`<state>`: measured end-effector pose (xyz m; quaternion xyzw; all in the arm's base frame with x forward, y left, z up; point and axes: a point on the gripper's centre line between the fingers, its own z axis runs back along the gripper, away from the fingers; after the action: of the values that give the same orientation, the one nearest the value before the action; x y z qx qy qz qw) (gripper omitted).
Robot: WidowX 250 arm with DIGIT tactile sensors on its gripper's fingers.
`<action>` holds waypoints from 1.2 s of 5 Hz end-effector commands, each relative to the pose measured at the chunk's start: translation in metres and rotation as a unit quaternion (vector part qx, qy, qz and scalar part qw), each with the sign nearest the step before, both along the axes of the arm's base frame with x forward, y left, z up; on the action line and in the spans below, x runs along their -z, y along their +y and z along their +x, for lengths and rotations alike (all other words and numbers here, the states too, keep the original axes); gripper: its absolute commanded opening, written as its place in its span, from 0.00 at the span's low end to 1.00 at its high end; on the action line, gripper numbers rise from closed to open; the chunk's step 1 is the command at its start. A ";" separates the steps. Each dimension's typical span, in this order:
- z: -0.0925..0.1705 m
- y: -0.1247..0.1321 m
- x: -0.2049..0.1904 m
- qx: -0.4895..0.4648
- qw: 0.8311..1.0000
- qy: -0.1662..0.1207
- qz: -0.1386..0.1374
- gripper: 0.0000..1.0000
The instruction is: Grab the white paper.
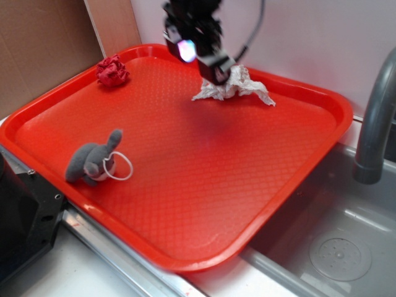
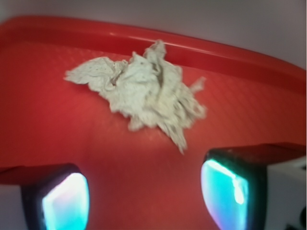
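Glowing cyan at the bottom of the wrist view: two fingertips [image 2: 64, 201] of the hand [image 2: 144, 196], standing spread apart with bare red tray floor showing between them, pinching nothing. Lying just beyond that gap: the white paper [image 2: 144, 88], a wrinkled off-white wad with ragged points reaching left and down, sitting on the tray [image 2: 38, 120] close under its far rim. Hovering over the same wad in the exterior view: the hand [image 1: 201, 59], dark and somewhat blurred, overlapping the paper's top edge; possibly touching it, though not clear from this angle. Resting at the tray's far side, near the wall: the white paper [image 1: 238, 86]. Sitting in the far left corner, well apart from the wad: a small red crumpled ball [image 1: 112, 71]. Lying near the tray's front left edge: a grey plush toy [image 1: 93, 159] with a white ring [image 1: 119, 167] beside it. Showing at the right: a grey sink basin [image 1: 334, 241] and a grey faucet pipe [image 1: 374, 117].
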<state>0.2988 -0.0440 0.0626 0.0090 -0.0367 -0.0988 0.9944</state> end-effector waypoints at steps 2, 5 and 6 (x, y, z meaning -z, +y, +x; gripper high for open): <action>0.054 0.014 0.008 -0.032 0.999 -0.011 -0.012 1.00; 0.017 0.050 0.012 -0.091 0.996 0.007 0.024 0.00; 0.016 0.056 0.007 -0.097 0.995 0.001 0.017 0.00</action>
<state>0.3059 0.0070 0.0366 0.0281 -0.0064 -0.0174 0.9994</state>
